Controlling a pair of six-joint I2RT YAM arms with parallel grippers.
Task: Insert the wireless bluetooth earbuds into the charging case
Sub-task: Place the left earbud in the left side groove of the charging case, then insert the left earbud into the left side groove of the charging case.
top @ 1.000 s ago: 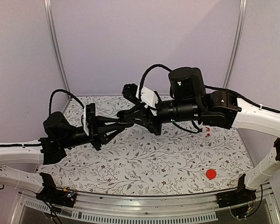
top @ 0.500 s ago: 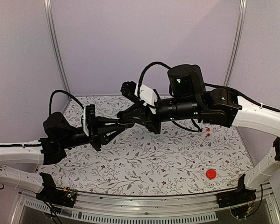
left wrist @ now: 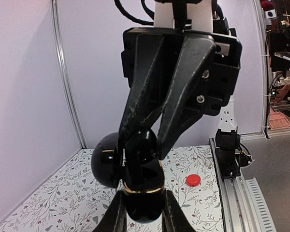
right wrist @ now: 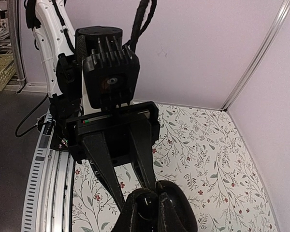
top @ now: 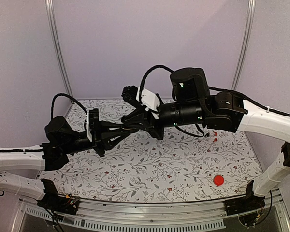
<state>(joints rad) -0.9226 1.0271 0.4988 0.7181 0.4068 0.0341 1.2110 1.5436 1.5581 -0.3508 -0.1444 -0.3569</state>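
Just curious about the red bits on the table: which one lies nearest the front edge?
The flat red disc, alone near the front right corner. The other two red bits are much smaller and sit close together farther back.

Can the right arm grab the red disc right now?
Probably not: the right claw is shut on an earbud at the charging case, held in midair by the left claw. Nothing blocks the way to the red disc itself.

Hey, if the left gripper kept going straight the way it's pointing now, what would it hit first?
The right gripper, most likely. The left gripper, shut on the charging case, points at it head-on, and the two meet at the case with no gap showing.
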